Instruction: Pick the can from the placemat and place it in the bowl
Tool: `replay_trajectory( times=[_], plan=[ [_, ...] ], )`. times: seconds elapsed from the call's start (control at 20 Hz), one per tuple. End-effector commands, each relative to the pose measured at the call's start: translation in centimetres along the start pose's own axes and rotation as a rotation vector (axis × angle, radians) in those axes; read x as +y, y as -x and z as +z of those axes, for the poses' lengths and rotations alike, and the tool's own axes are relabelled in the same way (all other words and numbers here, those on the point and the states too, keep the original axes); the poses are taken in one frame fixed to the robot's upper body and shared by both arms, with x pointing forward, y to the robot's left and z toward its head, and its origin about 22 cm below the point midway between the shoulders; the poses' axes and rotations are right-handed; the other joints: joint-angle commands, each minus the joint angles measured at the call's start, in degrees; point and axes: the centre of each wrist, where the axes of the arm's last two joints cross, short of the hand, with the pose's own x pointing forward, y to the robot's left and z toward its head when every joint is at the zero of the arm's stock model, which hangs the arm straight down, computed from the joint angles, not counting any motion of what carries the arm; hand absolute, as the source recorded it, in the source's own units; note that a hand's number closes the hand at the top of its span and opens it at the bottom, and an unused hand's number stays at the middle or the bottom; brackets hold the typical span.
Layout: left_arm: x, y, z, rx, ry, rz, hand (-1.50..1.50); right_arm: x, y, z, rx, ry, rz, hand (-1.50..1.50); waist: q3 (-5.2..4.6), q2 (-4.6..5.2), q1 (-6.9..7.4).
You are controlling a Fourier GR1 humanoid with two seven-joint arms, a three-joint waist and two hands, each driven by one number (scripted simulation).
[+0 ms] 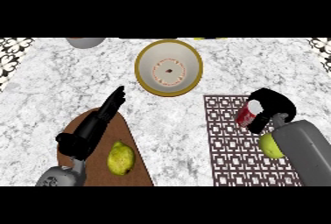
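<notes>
From the head view, I see my right hand (270, 109) over the upper part of the placemat (233, 144), curled round the can (248, 115). The can is red with a pale top, and only its left side shows past the black fingers; the rest of it is covered by the hand. It sits tilted within the grasp, and I cannot tell whether its base touches the placemat or is clear of it. The grey right forearm (305, 151) runs down to the lower right and covers much of the placemat's right side.

The bowl (169, 67) stands up and to the left of that hand, well apart from the can, on the marbled counter (58, 87). It is cream inside with a yellowish rim and a ring of reddish marks around a dark spot at the bottom.

A yellow-green fruit (271, 146) peeks out just beneath the right wrist, lying on the placemat; the forearm hides most of it, so I cannot say what kind it is.

My left hand (97, 124) lies over a brown cutting board (113, 127) at the lower left, fingers straight and pointing up toward the bowl, holding nothing. A yellow-green pear (120, 157) rests on the board just right of the left wrist. The board's lower edge is cut off by the view.

At the top left a grey rounded object (85, 42) is cut off by the upper edge, and I cannot make out what it is. Patterned black-and-white strips (12, 57) show at both top corners.
</notes>
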Motion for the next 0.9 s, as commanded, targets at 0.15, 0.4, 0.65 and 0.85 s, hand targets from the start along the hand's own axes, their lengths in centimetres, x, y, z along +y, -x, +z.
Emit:
replay_trajectory(
  times=[0.15, 0.4, 0.65, 0.85],
  plan=[
    [-1.8, -1.4, -1.6, -0.034, 0.085, -0.013, 0.00, 4.6, -17.5, 5.8, -0.199, 0.096, 0.049, 1.50, -0.01, 1.11, 5.69],
    [-3.0, -2.0, -2.6, -0.047, 0.162, -0.014, 0.00, 3.9, -22.5, 7.9, -0.211, 0.203, 0.094, 1.50, -0.06, 2.08, 10.25],
    [-3.0, -1.7, -2.5, -0.046, 0.167, -0.005, 0.00, 2.0, -25.7, 9.1, -0.107, 0.453, 0.123, 1.50, -0.17, 1.42, 9.91],
    [-3.0, -1.9, -3.4, -0.036, 0.135, -0.001, 0.00, -0.3, -27.9, 11.9, -0.184, 0.651, -0.006, 1.50, -0.13, 1.11, 8.11]
  ],
)
